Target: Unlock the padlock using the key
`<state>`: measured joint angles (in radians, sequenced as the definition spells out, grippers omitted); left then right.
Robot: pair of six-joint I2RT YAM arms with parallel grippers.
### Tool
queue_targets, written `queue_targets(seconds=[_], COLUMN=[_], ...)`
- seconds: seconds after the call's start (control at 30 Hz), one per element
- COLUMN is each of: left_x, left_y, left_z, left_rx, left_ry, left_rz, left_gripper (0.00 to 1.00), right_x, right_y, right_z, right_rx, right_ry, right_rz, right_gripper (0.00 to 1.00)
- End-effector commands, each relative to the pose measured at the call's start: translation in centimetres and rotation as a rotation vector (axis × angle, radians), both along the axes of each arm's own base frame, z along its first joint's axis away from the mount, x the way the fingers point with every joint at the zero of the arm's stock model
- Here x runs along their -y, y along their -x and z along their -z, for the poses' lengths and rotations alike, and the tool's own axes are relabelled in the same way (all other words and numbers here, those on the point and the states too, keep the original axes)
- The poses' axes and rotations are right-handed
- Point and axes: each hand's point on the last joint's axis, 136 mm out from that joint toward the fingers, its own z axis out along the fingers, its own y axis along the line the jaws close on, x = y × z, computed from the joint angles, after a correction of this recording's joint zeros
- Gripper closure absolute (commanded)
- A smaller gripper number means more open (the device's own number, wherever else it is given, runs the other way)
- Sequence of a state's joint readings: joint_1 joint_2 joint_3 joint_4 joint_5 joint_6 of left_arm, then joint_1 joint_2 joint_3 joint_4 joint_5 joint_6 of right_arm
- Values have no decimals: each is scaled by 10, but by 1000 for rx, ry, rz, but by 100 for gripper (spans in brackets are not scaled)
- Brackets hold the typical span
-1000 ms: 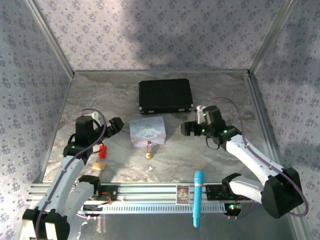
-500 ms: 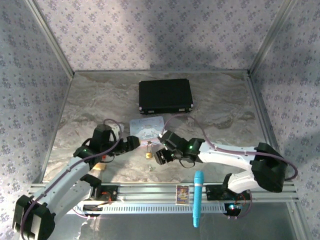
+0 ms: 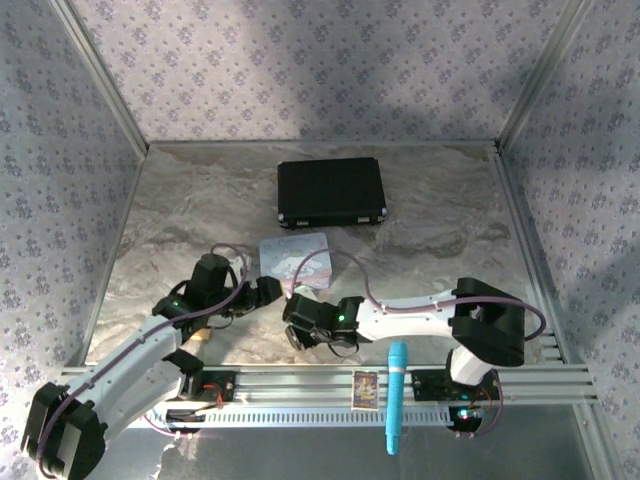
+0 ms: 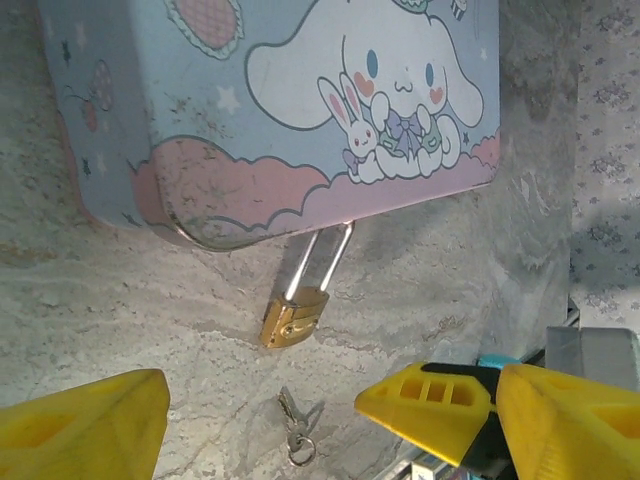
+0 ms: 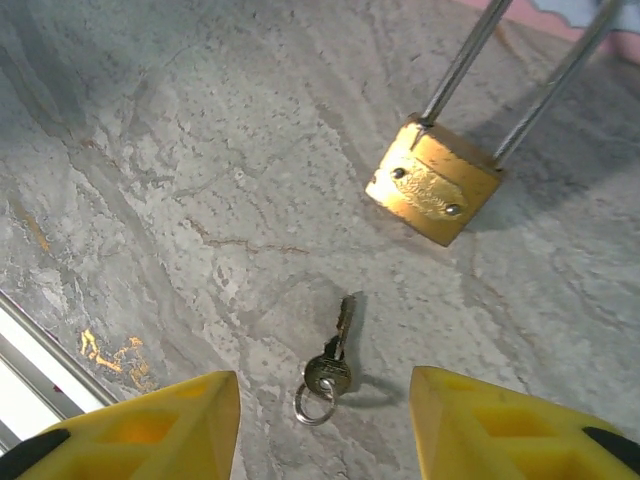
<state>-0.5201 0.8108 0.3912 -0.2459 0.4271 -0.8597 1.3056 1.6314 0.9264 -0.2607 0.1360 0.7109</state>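
Now the right pincer (image 5: 322,405) stands spread above the bench (image 5: 150,150), the key (image 5: 330,362) lying flat between its fingers, the padlock (image 5: 433,190) just beyond; the left pincer (image 4: 262,400) gapes wide toward both.

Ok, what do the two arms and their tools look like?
Left arm and right arm: white links, black joints, looping purple cables, small green lights. Left tool and right tool: yellow wedge fingers with moulded recesses.

Floral-papered walls (image 3: 300,60) enclose the grey marbled bench (image 3: 440,205) from 9 through 3 o'clock; a slotted aluminium rail (image 3: 290,385) lies at 6 o'clock.
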Motion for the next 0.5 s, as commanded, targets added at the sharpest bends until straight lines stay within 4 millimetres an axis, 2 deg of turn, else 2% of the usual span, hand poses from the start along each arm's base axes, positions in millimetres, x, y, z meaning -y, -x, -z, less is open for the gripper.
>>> queue_targets(seconds=[0.0,0.3,0.47], left_x=[-4,-10,-11], left_y=[0,-1,-1], left_z=[2,7,7], left_rx=[6,-2,0], left_ry=[-12,-35,-31], left_rz=[-25,-57,-67], left_gripper=[15,15,15], right_x=[1,7,6], right_y=[-2,1,5], right_z=[8,25,27], right_rx=[-5,-20,-21], right_ry=[36,120,145], right_rz=[51,68,51], right_gripper=[60,72,73])
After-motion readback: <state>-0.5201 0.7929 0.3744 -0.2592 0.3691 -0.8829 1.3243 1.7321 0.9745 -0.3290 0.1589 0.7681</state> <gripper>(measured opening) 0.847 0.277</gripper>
